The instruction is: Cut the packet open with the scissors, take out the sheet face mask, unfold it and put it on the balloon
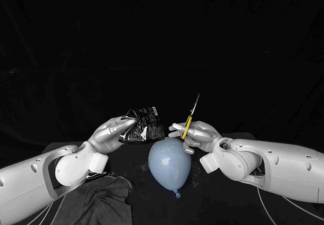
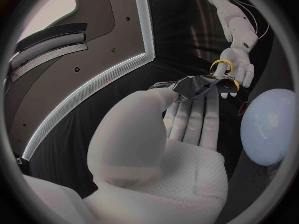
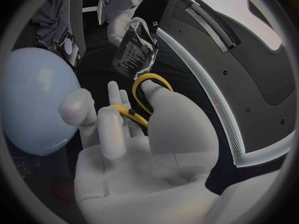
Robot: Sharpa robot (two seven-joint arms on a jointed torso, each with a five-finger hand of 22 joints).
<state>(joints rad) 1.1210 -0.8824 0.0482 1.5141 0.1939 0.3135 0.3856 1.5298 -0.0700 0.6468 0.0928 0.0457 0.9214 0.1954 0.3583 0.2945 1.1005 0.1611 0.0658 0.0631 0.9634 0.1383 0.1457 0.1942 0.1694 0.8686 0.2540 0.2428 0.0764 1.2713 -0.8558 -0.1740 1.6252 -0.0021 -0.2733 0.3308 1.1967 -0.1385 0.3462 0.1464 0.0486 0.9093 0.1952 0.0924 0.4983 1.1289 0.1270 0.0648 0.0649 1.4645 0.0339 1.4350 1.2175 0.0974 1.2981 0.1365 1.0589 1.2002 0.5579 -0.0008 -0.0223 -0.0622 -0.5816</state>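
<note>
A pale blue balloon lies on the black table between my two hands, its knot toward me. My left hand holds a shiny dark packet up above the balloon's far left side; the packet is pinched at the fingertips. My right hand grips yellow-handled scissors just right of the packet, blades pointing up and closed or nearly so. In the right wrist view the yellow handles loop round my thumb, with the packet beyond and the balloon beside the hand.
A dark grey cloth lies crumpled on the table at the near left, under my left forearm. The black table runs on round the balloon.
</note>
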